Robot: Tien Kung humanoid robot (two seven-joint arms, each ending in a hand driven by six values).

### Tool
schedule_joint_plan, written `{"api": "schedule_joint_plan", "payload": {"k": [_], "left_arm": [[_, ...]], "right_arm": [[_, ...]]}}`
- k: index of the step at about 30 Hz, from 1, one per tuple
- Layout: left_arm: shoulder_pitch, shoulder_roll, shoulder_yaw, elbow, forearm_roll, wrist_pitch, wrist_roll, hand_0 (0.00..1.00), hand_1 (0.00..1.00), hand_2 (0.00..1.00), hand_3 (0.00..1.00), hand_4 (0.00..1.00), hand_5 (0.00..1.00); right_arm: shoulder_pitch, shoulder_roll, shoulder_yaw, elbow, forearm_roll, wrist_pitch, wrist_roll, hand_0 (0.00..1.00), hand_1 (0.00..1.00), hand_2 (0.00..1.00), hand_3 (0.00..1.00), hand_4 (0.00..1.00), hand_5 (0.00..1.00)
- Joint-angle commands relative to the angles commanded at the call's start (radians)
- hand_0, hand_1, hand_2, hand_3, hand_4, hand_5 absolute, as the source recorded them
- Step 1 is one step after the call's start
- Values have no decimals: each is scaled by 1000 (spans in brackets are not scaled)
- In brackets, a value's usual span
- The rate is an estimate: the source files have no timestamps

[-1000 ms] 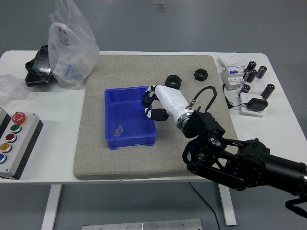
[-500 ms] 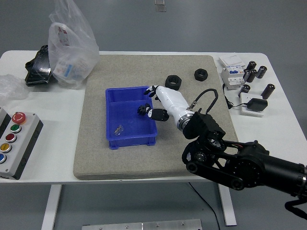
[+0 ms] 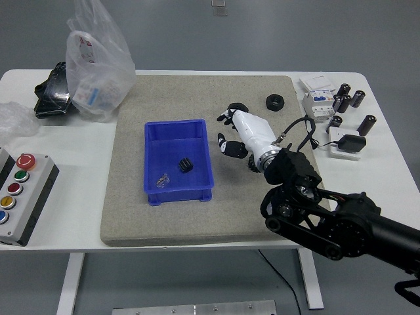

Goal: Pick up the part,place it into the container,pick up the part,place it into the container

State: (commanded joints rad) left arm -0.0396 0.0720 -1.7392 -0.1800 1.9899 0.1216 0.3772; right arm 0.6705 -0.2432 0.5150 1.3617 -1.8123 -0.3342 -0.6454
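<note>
One black gear (image 3: 186, 165) lies inside the blue bin (image 3: 178, 161) as the right robot hand (image 3: 231, 131), fingers loosely spread and empty, hovers at a nut (image 3: 237, 108) it partly hides, where a careless close could nudge that nut off across the grey mat (image 3: 131, 203).

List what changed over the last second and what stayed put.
The right hand let go of a black part, which now lies in the blue container, and drew back right toward the large nut, fingers open. The nut at the mat's far side, the mat and the plastic bag stayed.
</note>
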Motion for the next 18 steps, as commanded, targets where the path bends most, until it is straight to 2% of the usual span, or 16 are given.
{"api": "schedule_joint_plan", "payload": {"k": [1, 2, 5, 7, 8, 11, 13, 14, 18], "left_arm": [[1, 0, -2, 0, 1, 0, 1, 771, 717, 671, 807, 610, 2], [1, 0, -3, 0, 2, 0, 1, 770, 716, 669, 807, 609, 2], [0, 1, -2, 0, 1, 1, 0, 770, 716, 669, 807, 609, 2], [-1, 2, 0, 0, 0, 1, -2, 770, 716, 669, 807, 609, 2], [-2, 2, 0, 0, -1, 1, -3, 769, 715, 667, 807, 607, 2], [-4, 2, 5, 0, -5, 1, -7, 769, 715, 667, 807, 607, 2], [-4, 1, 7, 0, -8, 2, -9, 769, 715, 667, 807, 607, 2], [-3, 0, 7, 0, -8, 2, -9, 769, 715, 664, 806, 606, 2], [-1, 0, 6, 0, -7, 2, -10, 769, 715, 664, 806, 606, 2]], "right_arm": [[-7, -7, 21, -2, -21, 28, 0, 532, 691, 738, 750, 582, 102], [-12, -12, 38, -4, -34, 54, 0, 553, 742, 830, 886, 755, 232], [-29, -24, 80, -11, -37, 148, 0, 553, 742, 830, 886, 755, 232], [-35, -25, 87, -13, -32, 189, 0, 553, 742, 830, 886, 755, 232], [-38, -25, 89, -14, -29, 213, 0, 565, 767, 875, 975, 807, 288], [-50, -21, 96, -24, -7, 281, 0, 565, 767, 875, 975, 807, 288], [-57, -22, 100, -29, 10, 306, 0, 565, 767, 875, 975, 807, 288], [-61, -23, 104, -32, 18, 317, 0, 573, 783, 886, 976, 847, 343], [-69, -26, 116, -50, 27, 352, 0, 573, 783, 886, 976, 847, 343]]}}
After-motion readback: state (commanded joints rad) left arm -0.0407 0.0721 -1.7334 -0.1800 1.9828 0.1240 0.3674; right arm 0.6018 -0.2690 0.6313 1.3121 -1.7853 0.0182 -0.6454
